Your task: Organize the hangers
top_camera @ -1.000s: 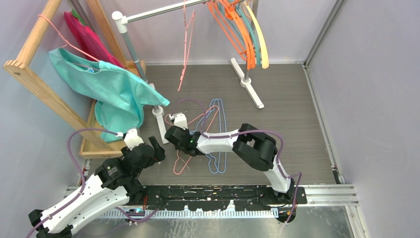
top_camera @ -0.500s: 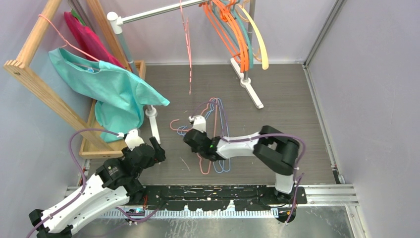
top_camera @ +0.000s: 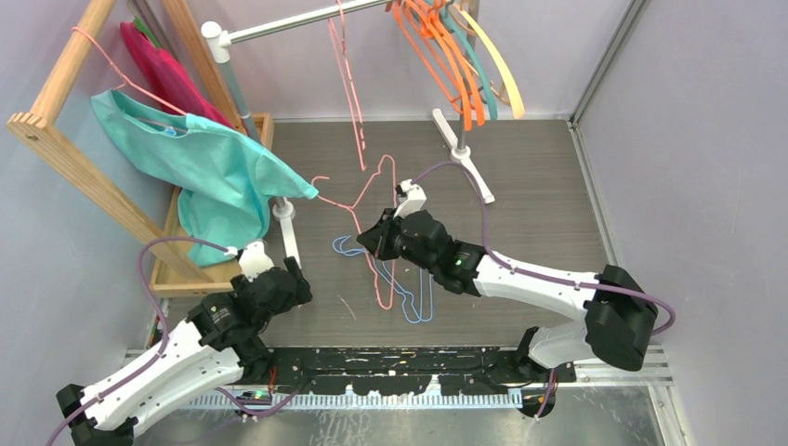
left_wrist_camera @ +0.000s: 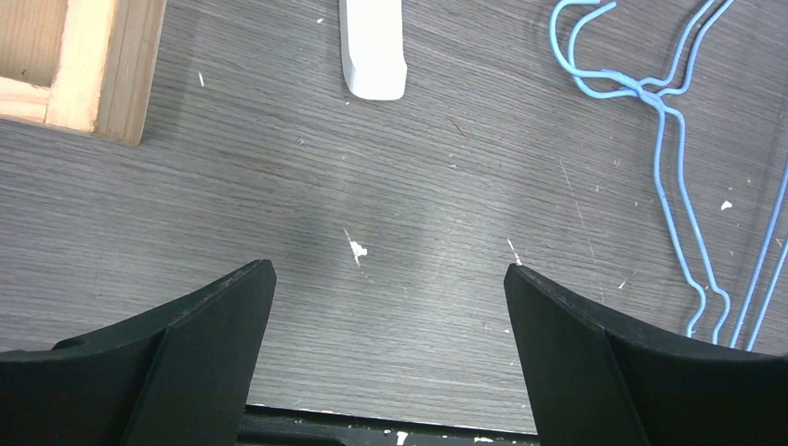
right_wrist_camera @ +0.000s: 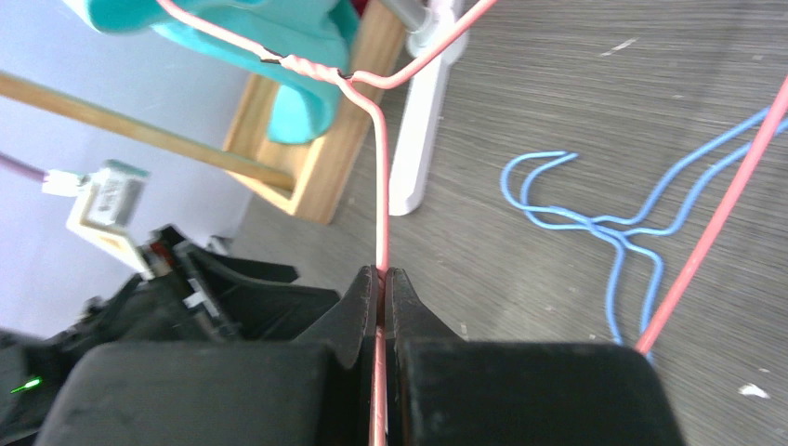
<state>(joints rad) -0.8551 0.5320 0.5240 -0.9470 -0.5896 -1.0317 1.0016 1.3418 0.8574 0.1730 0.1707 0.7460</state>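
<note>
Gripping the thin pink wire hanger (right_wrist_camera: 380, 200) on one shoulder, just below the twist: right gripper (right_wrist_camera: 383, 276) is clamped tight on the wire, no gap between the pads.

Top view: the hanger sits mid-floor. Its hook points to 10 o'clock of the gripper, almost at the hem of the teal shirt (top_camera: 209, 158), and its triangle trails to 6 o'clock. Can't tell if the low end touches the grey wood-grain floor (top_camera: 539, 204).

Two thin light-blue wire hangers (top_camera: 413, 299) lie flat on the floor, hooks at 9 o'clock and bodies at 5 o'clock of the gripper, crossing under the pink one.

Second pink wire hanger (top_camera: 351, 84) hangs on the silver metal rail (top_camera: 279, 25) at 12 o'clock. Further along the rail, at 1 o'clock:
- a bunch of thick orange plastic hangers (top_camera: 462, 88)
- one teal plastic hanger (top_camera: 479, 74) among them
- a broad cream hanger (top_camera: 505, 74) outermost

Left gripper (left_wrist_camera: 388, 268) is at 8 o'clock of the right one, jaws wide apart, holding nothing, hovering over bare floor. In its wrist view:
- blue hangers at 2 o'clock
- white foot of the rail stand (left_wrist_camera: 373, 51) at 12
- corner of the wooden rack (left_wrist_camera: 88, 65) at 10

The shirt hangs on that rack, far left.
</note>
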